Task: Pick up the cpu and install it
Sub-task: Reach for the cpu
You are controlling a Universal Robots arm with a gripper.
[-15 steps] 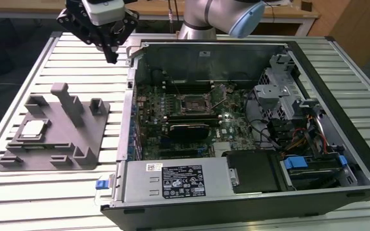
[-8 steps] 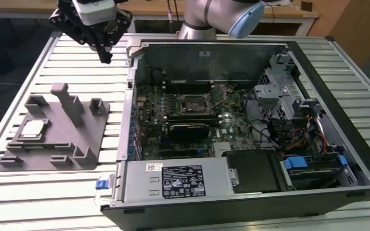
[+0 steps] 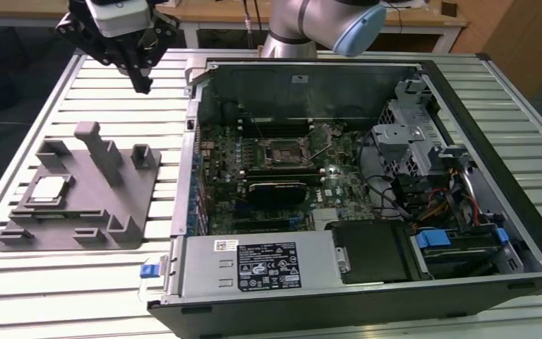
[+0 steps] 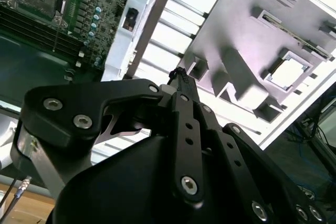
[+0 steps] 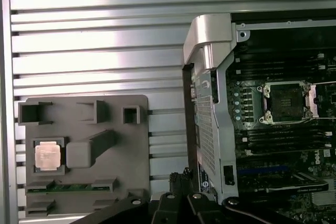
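Note:
The cpu (image 3: 47, 189) is a small pale silver square lying in a recess of the grey fixture plate (image 3: 87, 212) on the exterior view's left. It also appears in both wrist views, as the cpu (image 4: 287, 73) and the cpu (image 5: 47, 157). My gripper (image 3: 144, 86) hangs high above the slatted table beyond the plate, well away from the chip. Its fingertips (image 4: 178, 73) meet with nothing between them, so it is shut and empty. The open motherboard socket (image 3: 285, 152) sits inside the computer case, also seen as the socket (image 5: 287, 102).
The open computer case (image 3: 195, 106) fills the middle and the exterior view's right, with a power supply (image 3: 252, 265) at its near side and a black heatsink (image 3: 276, 189) by the socket. Upright posts (image 3: 97, 148) rise from the fixture plate. The slatted table (image 3: 111, 92) lies below the gripper.

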